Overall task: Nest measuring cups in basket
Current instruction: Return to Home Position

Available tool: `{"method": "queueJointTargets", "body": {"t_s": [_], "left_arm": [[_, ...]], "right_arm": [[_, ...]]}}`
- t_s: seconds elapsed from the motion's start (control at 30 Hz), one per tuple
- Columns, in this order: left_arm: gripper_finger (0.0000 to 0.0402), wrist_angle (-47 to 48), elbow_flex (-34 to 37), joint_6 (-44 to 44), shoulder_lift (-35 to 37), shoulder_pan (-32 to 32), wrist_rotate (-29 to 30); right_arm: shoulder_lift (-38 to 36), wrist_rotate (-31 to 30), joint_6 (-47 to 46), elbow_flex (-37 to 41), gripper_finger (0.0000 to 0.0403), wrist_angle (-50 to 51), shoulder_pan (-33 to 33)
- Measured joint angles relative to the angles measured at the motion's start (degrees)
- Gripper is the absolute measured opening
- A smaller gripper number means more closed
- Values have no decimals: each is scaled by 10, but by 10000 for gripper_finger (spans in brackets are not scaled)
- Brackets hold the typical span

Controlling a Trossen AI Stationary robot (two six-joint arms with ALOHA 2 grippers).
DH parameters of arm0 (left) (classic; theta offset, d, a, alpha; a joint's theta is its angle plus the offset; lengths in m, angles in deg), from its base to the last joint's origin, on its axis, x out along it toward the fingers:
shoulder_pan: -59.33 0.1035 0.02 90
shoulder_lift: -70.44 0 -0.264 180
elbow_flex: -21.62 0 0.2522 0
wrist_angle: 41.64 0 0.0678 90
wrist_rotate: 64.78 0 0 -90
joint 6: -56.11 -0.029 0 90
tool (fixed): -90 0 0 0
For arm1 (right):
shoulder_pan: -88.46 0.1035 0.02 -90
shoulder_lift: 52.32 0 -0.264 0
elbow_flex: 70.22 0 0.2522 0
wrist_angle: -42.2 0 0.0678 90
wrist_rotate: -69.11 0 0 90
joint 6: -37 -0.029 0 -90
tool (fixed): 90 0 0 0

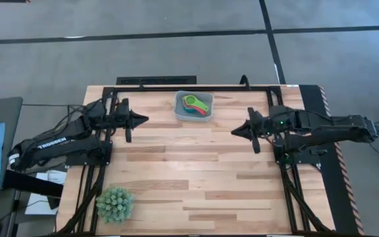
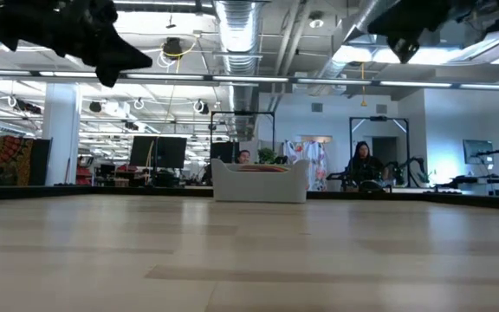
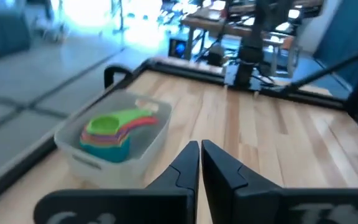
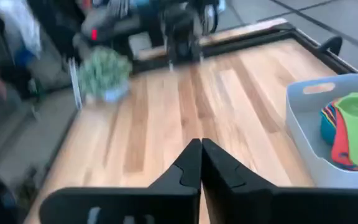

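basket [image 1: 177, 108]: translucent white bin at the far edge of the wooden table [image 1: 189, 178], roughly centred between the two arms

measuring cups [image 1: 196, 105]: all stacked into one nest inside the basket. The green cup [image 3: 103, 126] is on top, with red, yellow and blue edges peeking out underneath and the handles fanned off to one side.

left gripper [image 1: 143, 119]: up off the table on the left side, pointing toward the middle, fingers pinched together on nothing

right gripper [image 1: 234, 131]: pretty much the mirror image on the right side, also up in the air, fingers pressed together with nothing between them

spacing: both tips are well apart from the basket and from each other

plant [image 1: 115, 203]: spiky green ball at the near left corner, nowhere near the basket

background: a person [image 2: 362, 161] sits way behind the table in the low view
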Motion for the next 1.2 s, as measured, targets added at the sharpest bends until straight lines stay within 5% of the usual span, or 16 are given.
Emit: {"method": "queueJointTargets", "body": {"t_s": [0.23, 0.43, 0.83, 1.2], "left_arm": [[2, -11, 45, -76, 76, -1, -32], [0, -31, 110, -57, 145, -1, -30], [0, -3, 170, -40, 293, -1, -27], [0, -64, 218, -31, 293, -1, -36]], "right_arm": [[-45, 13, 127, 45, 11, -108, 23], [-136, 12, 77, 165, 7, -211, 18], [-324, -21, 32, 294, 5, -226, 20], [-393, -25, 11, 368, 4, -236, 26]]}}
